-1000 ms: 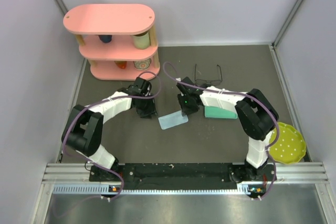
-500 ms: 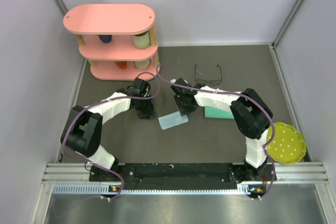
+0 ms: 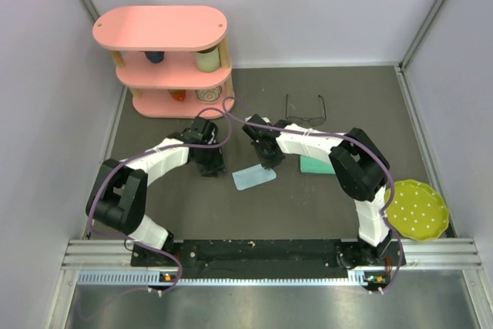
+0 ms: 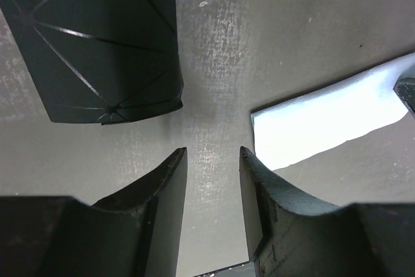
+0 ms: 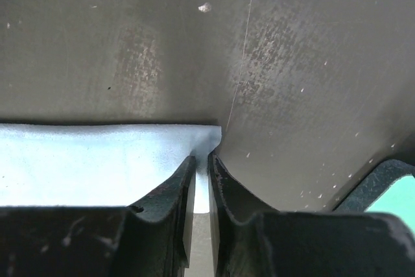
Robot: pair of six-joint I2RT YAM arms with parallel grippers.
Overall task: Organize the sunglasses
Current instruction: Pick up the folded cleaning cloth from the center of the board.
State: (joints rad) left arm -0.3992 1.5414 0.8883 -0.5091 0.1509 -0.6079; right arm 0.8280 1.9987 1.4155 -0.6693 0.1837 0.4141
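Turned slightly since a second ago, my right end effector (image 5: 201, 156) is clenched on the corner of the light blue square cloth (image 5: 84, 160). My left end effector (image 4: 212, 150) hangs released over the dark bench (image 4: 214, 63), between that cloth and a black oblong case (image 4: 97, 43). The thin dark wire-frame sunglasses (image 3: 305, 110) lie beyond, untouched.

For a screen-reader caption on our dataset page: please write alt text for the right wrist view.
Two dark fingers pinch the edge of a light blue cloth near its corner, on a grey table. A teal case shows at lower right.
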